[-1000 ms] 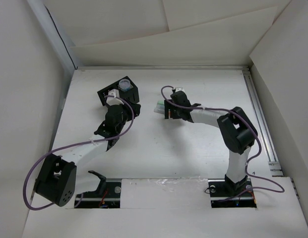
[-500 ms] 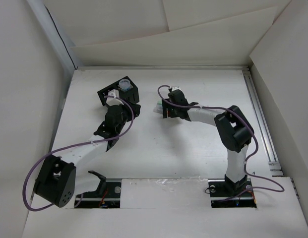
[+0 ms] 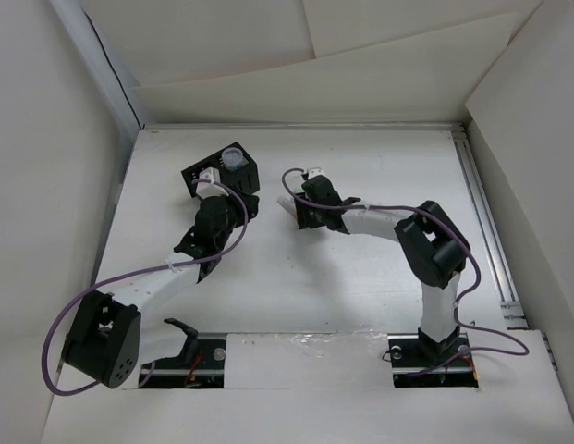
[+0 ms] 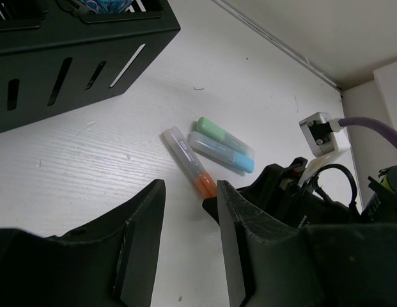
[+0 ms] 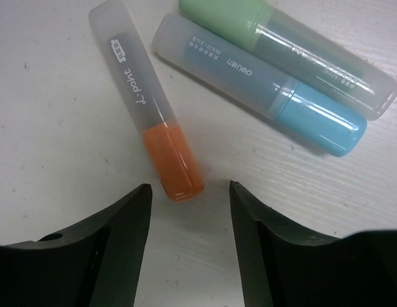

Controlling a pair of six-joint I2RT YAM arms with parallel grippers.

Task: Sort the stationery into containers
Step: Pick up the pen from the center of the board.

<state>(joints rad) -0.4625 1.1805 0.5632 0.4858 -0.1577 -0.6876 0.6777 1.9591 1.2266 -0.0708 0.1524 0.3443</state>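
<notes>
Three highlighter bars lie together on the white table: an orange one (image 5: 147, 128), a blue one (image 5: 262, 96) and a green one (image 5: 288, 38). My right gripper (image 5: 190, 211) is open and empty, low over the table, with the orange bar's coloured end just ahead of the gap between its fingers. In the top view the right gripper (image 3: 298, 215) covers most of the bars. The black organiser box (image 3: 222, 171) holds a bluish-white roll (image 3: 233, 158). My left gripper (image 4: 190, 217) is open and empty, right of the box (image 4: 70, 57), facing the orange bar (image 4: 188, 160).
White walls stand close around the table on the left, back and right. The right arm's wrist and purple cable (image 4: 364, 125) show at the right of the left wrist view, near the bars.
My right gripper has moved left over the bars, now covering most of them in the top view. The left arm has stayed still.
</notes>
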